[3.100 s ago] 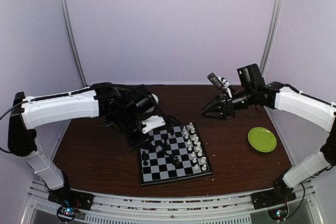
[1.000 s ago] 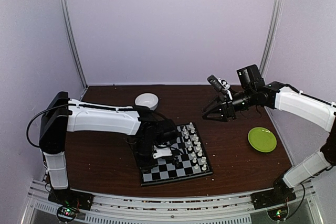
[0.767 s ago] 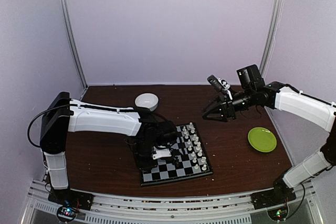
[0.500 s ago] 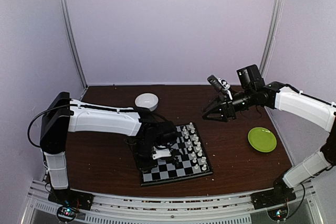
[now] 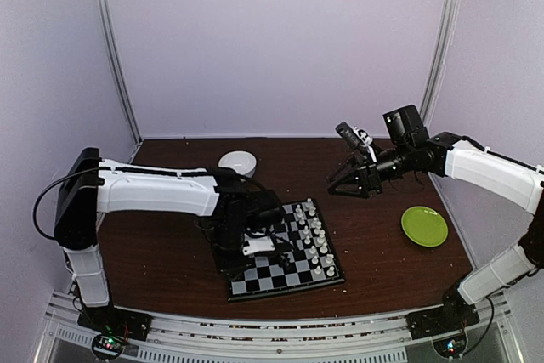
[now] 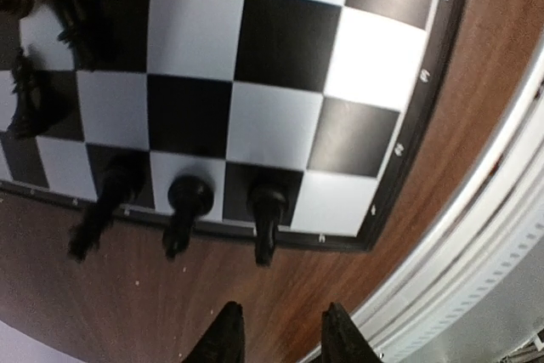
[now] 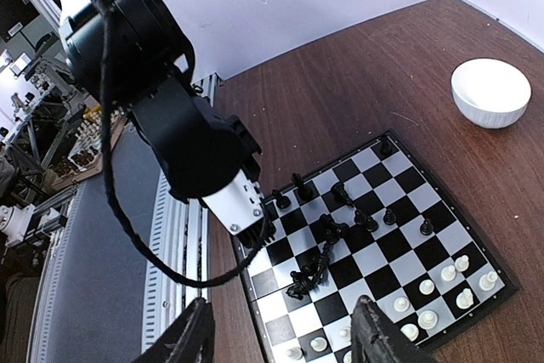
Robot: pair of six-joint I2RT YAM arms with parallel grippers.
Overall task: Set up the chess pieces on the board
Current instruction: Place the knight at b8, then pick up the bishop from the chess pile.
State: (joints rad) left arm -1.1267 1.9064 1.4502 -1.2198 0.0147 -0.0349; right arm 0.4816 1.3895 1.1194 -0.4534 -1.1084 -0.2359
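The board [image 5: 293,271] lies at the table's middle front. White chess pieces [image 5: 316,237] stand in two rows along its right side. Black pieces [image 5: 280,251] are scattered over the middle, some lying in a heap [image 7: 319,265]. Three black pieces [image 6: 189,197] stand in the edge row in the left wrist view. My left gripper [image 5: 246,254] hangs open and empty over the board's left edge; in its own view it [image 6: 280,342] is over bare wood just off the rim [image 6: 408,138]. My right gripper [image 5: 348,183] is open and empty, held high at the back right.
A white bowl [image 5: 237,162] sits behind the board, also shown in the right wrist view [image 7: 490,91]. A green plate [image 5: 424,226] lies at the right. The table's metal front rail [image 6: 501,235] runs close to the left gripper.
Over three seconds my left gripper came from the board's far left corner down to its left edge. In the last second it shifted slightly left. The right arm has not moved.
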